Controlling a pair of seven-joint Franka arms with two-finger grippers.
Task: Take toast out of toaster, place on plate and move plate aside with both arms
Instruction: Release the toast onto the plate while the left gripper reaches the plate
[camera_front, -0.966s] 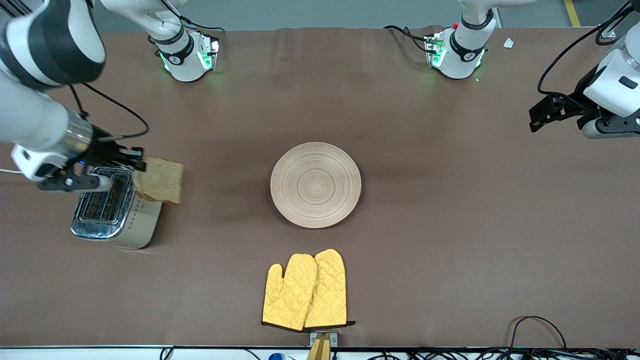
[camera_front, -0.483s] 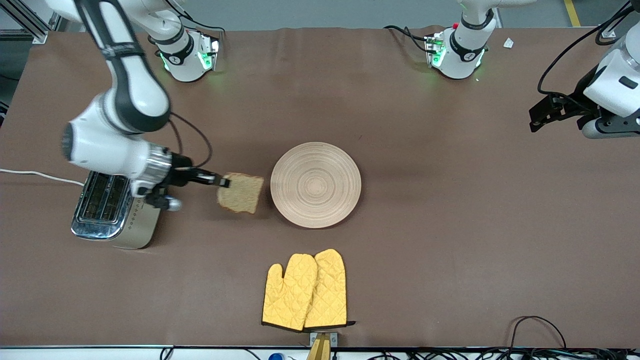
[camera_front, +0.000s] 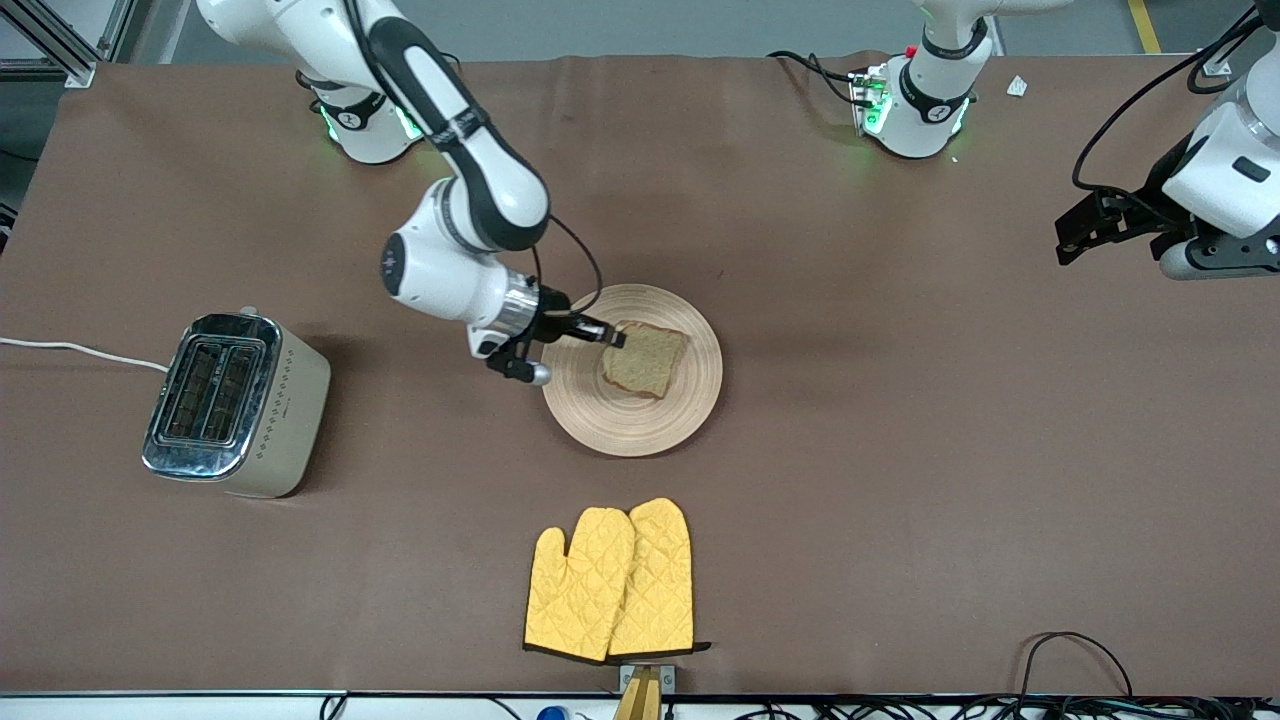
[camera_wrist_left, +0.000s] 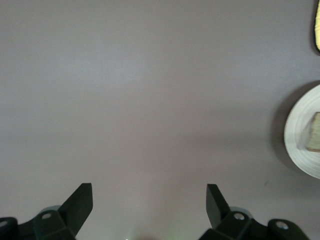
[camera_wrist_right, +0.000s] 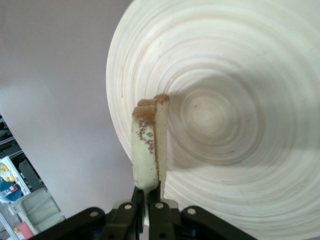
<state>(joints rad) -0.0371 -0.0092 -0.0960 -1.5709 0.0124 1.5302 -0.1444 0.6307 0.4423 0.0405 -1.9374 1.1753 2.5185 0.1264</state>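
Your right pincer (camera_front: 612, 338) is clamped on one edge of the toast (camera_front: 645, 360) and holds it over the plate (camera_front: 600, 425), roughly above the plate's middle; the right wrist view shows the slice edge-on, standing off the wood with its shadow on the rings, so you should judge it not yet set down. The toaster (camera_front: 235, 405) sits toward the right arm's end of the table (camera_front: 900, 450) with both slots looking empty, so the pulling-out step is done. What is left, as far as you can tell: lower and release the slice, then bring both arms in to shift the plate aside. Your left pincer (camera_front: 1085, 228) waits over the table edge at the left arm's end, its fingers spread wide and gripping nothing; in its own wrist view it looks down on bare table with the plate's rim well off. For room, you have open brown surface all round the plate, widest toward the left arm's end. The yellow mitts (camera_front: 610, 582) lie nearer the camera than the plate, apart from it, so a push that way would likely run into them. The plate's rim is shallow, and you will probably need a pincer on each of two facing edges. Cables trail at the table's edge nearest the camera, well clear of the plate.
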